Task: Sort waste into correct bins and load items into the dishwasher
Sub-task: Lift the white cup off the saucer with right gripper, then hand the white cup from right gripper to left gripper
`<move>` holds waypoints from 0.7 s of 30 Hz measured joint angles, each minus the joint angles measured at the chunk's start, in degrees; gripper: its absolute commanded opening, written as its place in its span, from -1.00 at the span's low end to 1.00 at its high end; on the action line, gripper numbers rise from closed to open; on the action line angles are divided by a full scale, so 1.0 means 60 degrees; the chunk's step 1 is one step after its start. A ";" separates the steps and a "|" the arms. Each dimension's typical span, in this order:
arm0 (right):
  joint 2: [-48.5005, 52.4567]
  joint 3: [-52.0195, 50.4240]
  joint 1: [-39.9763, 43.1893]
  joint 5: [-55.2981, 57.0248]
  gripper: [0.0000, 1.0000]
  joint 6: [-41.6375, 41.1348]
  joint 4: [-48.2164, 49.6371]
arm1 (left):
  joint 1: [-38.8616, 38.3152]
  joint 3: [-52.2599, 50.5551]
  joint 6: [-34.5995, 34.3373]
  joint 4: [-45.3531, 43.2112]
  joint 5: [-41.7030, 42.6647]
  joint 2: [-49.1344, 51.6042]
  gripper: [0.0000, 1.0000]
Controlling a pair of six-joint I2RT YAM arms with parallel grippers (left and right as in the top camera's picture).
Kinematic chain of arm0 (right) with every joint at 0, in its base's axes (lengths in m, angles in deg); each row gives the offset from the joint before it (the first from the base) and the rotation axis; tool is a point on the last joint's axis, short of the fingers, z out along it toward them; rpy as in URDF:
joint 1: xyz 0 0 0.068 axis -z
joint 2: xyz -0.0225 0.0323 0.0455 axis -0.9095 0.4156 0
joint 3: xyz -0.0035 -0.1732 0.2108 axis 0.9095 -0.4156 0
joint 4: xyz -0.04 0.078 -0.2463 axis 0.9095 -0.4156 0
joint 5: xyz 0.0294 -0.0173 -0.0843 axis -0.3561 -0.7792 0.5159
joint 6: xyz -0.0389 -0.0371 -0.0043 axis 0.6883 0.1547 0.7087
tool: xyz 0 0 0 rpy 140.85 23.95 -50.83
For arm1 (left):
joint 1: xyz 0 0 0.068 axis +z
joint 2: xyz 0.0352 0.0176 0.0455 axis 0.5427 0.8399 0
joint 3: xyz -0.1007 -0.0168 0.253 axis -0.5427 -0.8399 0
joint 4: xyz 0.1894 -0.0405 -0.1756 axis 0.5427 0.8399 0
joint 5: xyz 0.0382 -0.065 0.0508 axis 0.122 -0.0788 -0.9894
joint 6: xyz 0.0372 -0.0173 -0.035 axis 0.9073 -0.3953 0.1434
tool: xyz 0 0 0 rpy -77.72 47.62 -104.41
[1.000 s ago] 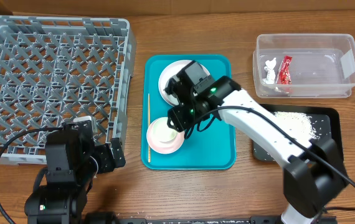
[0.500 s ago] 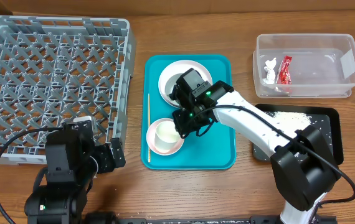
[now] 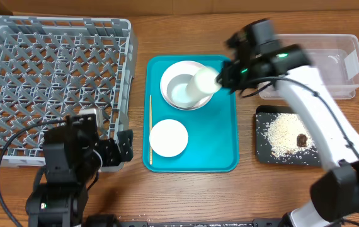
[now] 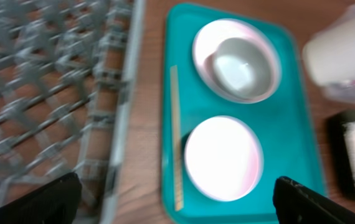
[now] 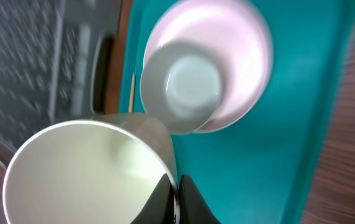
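Note:
My right gripper (image 3: 225, 73) (image 5: 176, 191) is shut on the rim of the small white cup (image 3: 203, 82) (image 5: 84, 180), one finger inside and one outside. It holds the cup in the air above the back of the teal tray (image 3: 220, 135). Below it the pale grey bowl (image 3: 181, 89) (image 5: 193, 87) sits inside the round white plate (image 3: 167, 74) (image 5: 246, 50). The pale pink bowl (image 3: 168, 138) (image 4: 223, 157) stands empty at the tray's front. My left gripper (image 3: 107, 142) (image 4: 177, 208) is open, raised by the dishwasher rack's (image 3: 53, 82) front right corner.
A thin wooden stick (image 3: 150, 129) (image 4: 176, 137) lies along the teal tray's left edge. The black tray (image 3: 264, 148) at the right holds rice (image 3: 280, 132) and a brown lump (image 3: 302, 140). The clear tub (image 3: 330, 63) stands behind it, partly hidden by my right arm.
My right gripper shut on the cup, lifted it out of the pink bowl and carried it back and right. The left arm shifted slightly right.

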 measured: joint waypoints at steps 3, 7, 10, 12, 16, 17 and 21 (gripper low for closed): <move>-0.0182 0.0040 0.0885 -0.0776 -0.92 -0.0255 0.0033 | 0.0000 0.0000 -0.0109 -0.0856 0.0994 0.0488 0.99; -0.0051 0.0018 0.1417 -0.2452 -0.92 -0.0342 0.0171 | 0.0000 0.0007 -0.0255 -0.2710 0.2892 0.1424 0.99; -0.0004 -0.0004 0.1395 -0.3679 -0.92 -0.0364 0.0171 | -0.0044 0.0033 -0.0404 -0.4484 0.4550 0.2339 1.00; -0.0004 -0.0011 0.1308 -0.4459 -0.92 -0.0364 0.0215 | -0.0135 0.0047 -0.0630 -0.5439 0.5457 0.2900 1.00; -0.0004 -0.0015 0.1169 -0.5829 -0.92 -0.0313 0.0466 | -0.0401 0.0051 -0.1173 -0.7089 0.7107 0.3963 1.00; -0.0004 -0.0015 0.1129 -0.6113 -0.92 -0.0317 0.0495 | -0.0470 0.0051 -0.1322 -0.7468 0.7486 0.4204 1.00; -0.0004 -0.0018 0.1016 -0.7020 -0.92 -0.0280 0.0492 | -0.0699 0.0051 -0.1781 -0.8331 0.8349 0.4696 1.00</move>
